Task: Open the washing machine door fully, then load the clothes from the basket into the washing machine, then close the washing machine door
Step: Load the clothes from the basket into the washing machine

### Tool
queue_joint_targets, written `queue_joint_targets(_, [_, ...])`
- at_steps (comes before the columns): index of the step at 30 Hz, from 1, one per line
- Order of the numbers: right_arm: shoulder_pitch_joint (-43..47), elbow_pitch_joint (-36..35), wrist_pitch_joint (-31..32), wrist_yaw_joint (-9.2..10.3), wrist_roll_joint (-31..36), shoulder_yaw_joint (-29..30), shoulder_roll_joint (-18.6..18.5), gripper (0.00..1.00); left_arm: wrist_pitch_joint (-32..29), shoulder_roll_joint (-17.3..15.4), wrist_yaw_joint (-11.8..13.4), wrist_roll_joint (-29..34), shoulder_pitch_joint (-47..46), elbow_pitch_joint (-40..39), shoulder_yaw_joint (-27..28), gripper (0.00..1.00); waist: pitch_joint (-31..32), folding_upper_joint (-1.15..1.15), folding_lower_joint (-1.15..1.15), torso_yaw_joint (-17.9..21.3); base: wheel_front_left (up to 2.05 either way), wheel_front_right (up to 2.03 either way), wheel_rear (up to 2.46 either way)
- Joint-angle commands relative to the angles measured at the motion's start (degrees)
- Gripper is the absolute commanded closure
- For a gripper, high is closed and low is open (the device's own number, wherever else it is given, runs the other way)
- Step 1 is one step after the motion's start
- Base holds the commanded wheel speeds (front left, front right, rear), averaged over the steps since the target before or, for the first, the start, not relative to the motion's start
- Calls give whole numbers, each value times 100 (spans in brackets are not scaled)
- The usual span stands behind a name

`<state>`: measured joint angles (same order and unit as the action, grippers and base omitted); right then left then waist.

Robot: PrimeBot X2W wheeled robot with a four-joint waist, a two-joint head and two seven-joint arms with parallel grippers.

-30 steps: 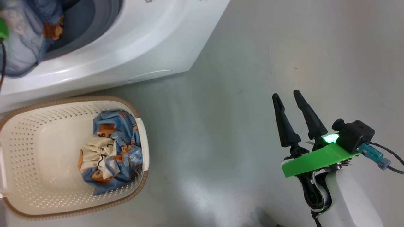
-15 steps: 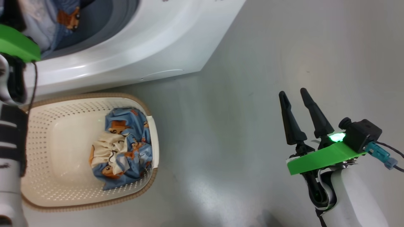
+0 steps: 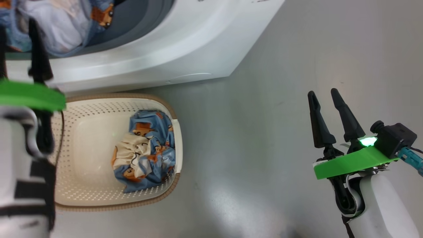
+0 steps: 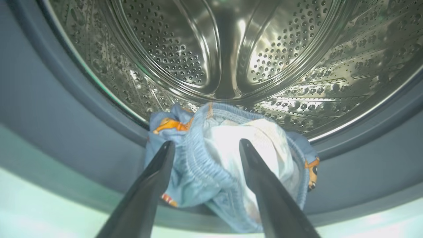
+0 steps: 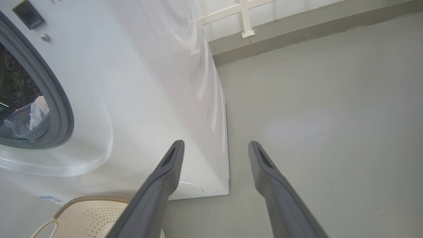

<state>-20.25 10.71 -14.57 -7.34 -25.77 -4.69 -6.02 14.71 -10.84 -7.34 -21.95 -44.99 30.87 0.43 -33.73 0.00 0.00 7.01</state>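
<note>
The white washing machine [image 3: 158, 56] stands with its opening bare; its door is out of view. One piece of the light-blue clothes [image 4: 214, 165] lies slumped over the grey gasket [image 4: 66, 132] at the mouth of the steel drum [image 4: 228, 49], and in the head view that same piece [image 3: 66, 26] hangs at the opening. My left gripper [image 4: 207, 143] is open, its fingers spread just in front of that piece without pinching it. A second bundle of clothes [image 3: 143, 155] lies in the cream basket [image 3: 99, 99] below the machine. My right gripper [image 3: 323, 93] is open and holds nothing, out over the floor to the right.
Grey floor [image 3: 248, 132] spreads right of the basket and the machine. A low wall with a white rail [image 5: 244, 19] runs behind the machine's side. My left forearm [image 3: 19, 172] overlaps the basket's left end.
The head camera has turned, shifting the whole scene rightward. My left arm has come further into the head view at the left, drawn back from the opening. The right gripper stays open.
</note>
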Motion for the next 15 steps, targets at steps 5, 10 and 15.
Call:
queue_joint_targets(5, [182,-151,-43,-14,4,-52,-78,0,29,-88,-14,176,895,-713,314,0,80,0,0,-116,0,0,0])
queue_joint_targets(10, [253,-145,-43,-14,8,-40,-143,0,29,24,-14,253,1652,-1235,516,0,164,0,0,-149,0,0,0])
queue_joint_targets(15, [340,-140,-43,-14,1,-20,-195,0,29,200,-14,303,2316,-1718,718,0,243,0,0,-174,0,0,0])
